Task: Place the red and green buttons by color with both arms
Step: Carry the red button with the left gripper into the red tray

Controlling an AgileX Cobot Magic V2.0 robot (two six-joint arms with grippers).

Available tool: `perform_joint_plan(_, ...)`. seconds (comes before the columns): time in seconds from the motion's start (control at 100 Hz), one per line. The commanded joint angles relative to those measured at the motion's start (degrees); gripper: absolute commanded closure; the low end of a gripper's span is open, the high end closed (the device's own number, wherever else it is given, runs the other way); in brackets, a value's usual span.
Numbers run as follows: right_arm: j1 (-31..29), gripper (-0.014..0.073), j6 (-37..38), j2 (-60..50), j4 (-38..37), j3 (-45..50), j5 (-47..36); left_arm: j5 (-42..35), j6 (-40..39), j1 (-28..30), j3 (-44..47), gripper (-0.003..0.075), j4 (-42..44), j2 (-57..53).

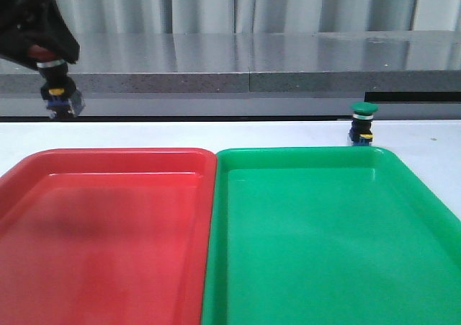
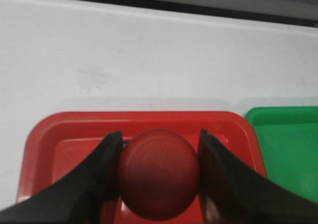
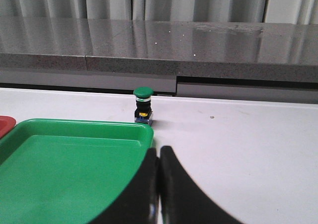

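Dark-red and round, the red button [image 2: 158,173] sits squarely between the fingers [image 2: 102,179] of our left gripper [image 2: 159,172], each finger pressed against a side of its cap. In the front view we see that left gripper [image 1: 52,60] raised high at the far left, above the far corner of the red tray [image 1: 101,224], with the button [image 1: 59,87] hanging cap-up, its black body and bluish base below the fingers. The green button [image 1: 363,125] stands upright on the white table [image 1: 144,134], just beyond the far right corner of the green tray [image 1: 324,238]. From the right wrist we see the right gripper [image 3: 159,184] with fingers pressed together and holding nothing, above the green tray's [image 3: 64,164] edge, the green button [image 3: 143,105] well ahead of it.
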Motion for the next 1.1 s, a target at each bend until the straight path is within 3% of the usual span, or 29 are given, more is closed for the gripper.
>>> perform_joint_plan(0.0,-0.2,0.066,-0.3,-1.2,0.1,-0.9,-4.4,-7.4,-0.2,-3.0,1.5,0.072,-1.6,-2.1)
perform_joint_plan(0.3,-0.2,0.066,-0.3,-1.2,0.1,-0.9,-4.4,-14.5,-0.2,-6.1,6.1,0.072,-4.4,-2.0)
perform_joint_plan(1.09,-0.2,0.066,-0.3,-1.2,0.1,-0.9,-4.4,-17.2,-0.2,-6.1,6.4,0.072,-4.5,11.6)
